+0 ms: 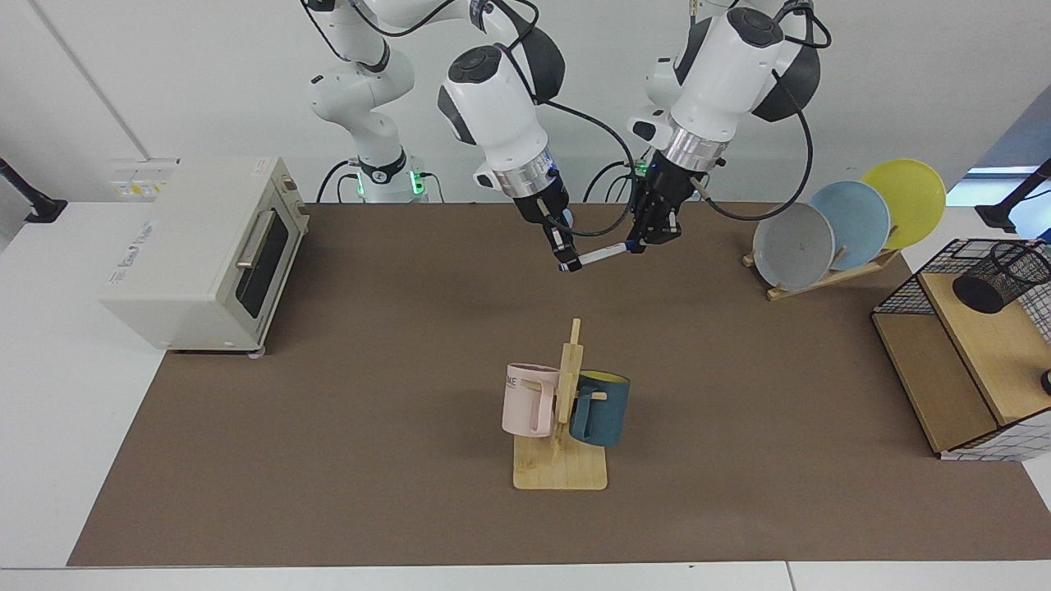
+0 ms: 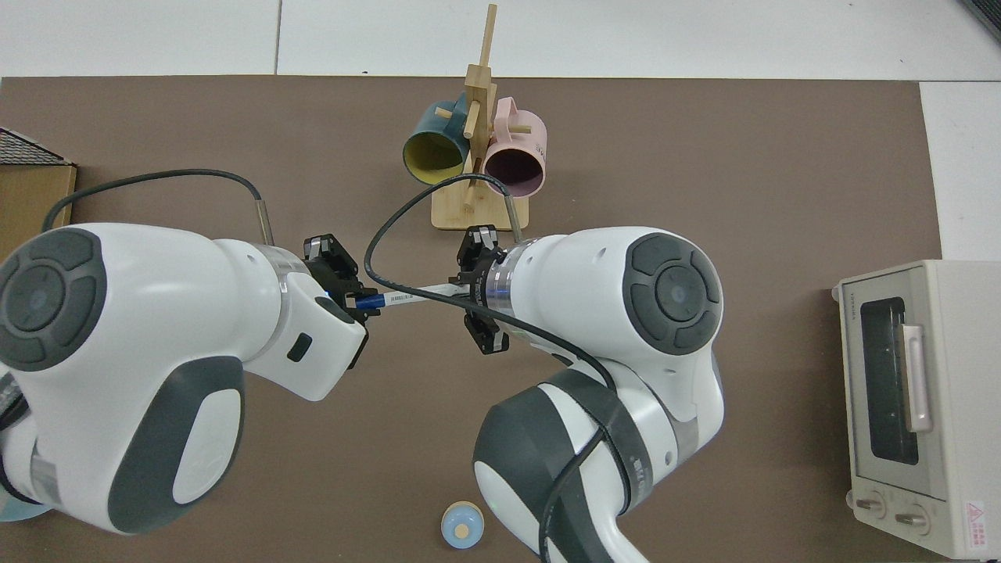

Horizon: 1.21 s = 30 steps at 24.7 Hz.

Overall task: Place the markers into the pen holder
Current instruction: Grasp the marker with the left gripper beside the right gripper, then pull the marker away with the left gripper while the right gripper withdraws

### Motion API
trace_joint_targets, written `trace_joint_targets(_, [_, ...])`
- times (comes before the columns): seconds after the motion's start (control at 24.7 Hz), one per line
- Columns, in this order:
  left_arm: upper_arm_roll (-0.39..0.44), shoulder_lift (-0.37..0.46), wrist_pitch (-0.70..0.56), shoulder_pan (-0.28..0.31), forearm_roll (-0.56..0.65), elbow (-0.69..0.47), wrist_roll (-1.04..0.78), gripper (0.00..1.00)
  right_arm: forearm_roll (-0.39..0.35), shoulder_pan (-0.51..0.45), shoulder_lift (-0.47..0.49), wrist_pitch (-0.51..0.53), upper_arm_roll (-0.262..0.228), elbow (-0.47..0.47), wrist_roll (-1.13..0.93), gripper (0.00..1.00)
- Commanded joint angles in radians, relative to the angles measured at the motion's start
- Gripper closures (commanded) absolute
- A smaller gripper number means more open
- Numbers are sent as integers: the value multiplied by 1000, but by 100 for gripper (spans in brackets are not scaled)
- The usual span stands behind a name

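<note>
Marker [image 1: 598, 256] sits in mid-air above the far middle of the surface [image 1: 369, 369], held between your two hands, its long axis near level and running from one hand to the other. Your right hand [image 1: 566, 261] is clenched on the end nearer the toaster oven [image 1: 205, 246]; in the top view that hand [image 2: 469, 291] covers the white barrel's end. Your left hand [image 1: 643, 238] meets the opposite, blue-capped end [image 2: 369, 301], and its fingers look closed on the cap, though you should treat that grip as probable, not confirmed. The pen holder [image 1: 998, 275] stands on the wooden shelf of the wire rack [image 1: 969, 353], well apart from both hands, on the left arm's side. Judgement: this is a hand-over, and the left arm is the nearer one to carry on. The marker lies across, not upright, so you will need to tip it cap-high or cap-low before lowering it into the holder's round mouth.
</note>
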Motion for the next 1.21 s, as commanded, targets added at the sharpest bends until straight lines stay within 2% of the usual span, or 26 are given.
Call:
trace_joint_targets(0.0, [1, -8, -19, -8, 14, -31, -15, 100, -7, -20, -9, 23, 1, 11, 9, 100])
trace_joint_targets(0.16, [14, -6, -45, 7, 31, -31, -15, 100, -7, -20, -9, 22, 1, 11, 9, 100])
trace_joint_targets(0.4, [14, -6, -77, 59, 196, -25, -12, 100, -9, -20, -9, 20, -2, 11, 9, 100])
trace_joint_targets(0.57, [14, -6, -88, 104, 204, -25, -10, 100, -13, -20, -11, 5, -5, 9, 9, 100])
trace_joint_targets(0.61, [14, -6, -88, 104, 204, -25, -9, 100, -25, -22, -14, 2, -5, 9, 3, 62])
trace_joint_targets(0.65, [14, -6, -88, 106, 204, -25, -7, 100, -42, -22, -18, -4, -5, 8, -7, 1])
trace_joint_targets(0.81, [15, -6, -106, 106, 204, -23, -6, 100, -64, -48, -29, -7, -2, 6, -64, 0])
trace_joint_targets(0.93, [15, -6, -112, 135, 204, -23, -7, 100, -64, -54, -34, -13, -2, 5, -70, 0])
trace_joint_targets(1.05, [15, -4, -114, 181, 221, -23, -10, 100, -78, -68, -55, -76, -4, -11, -165, 0])
trace_joint_targets(1.17, [15, 3, -115, 236, 271, -19, -10, 100, -110, -100, -86, -199, -4, -20, -343, 0])
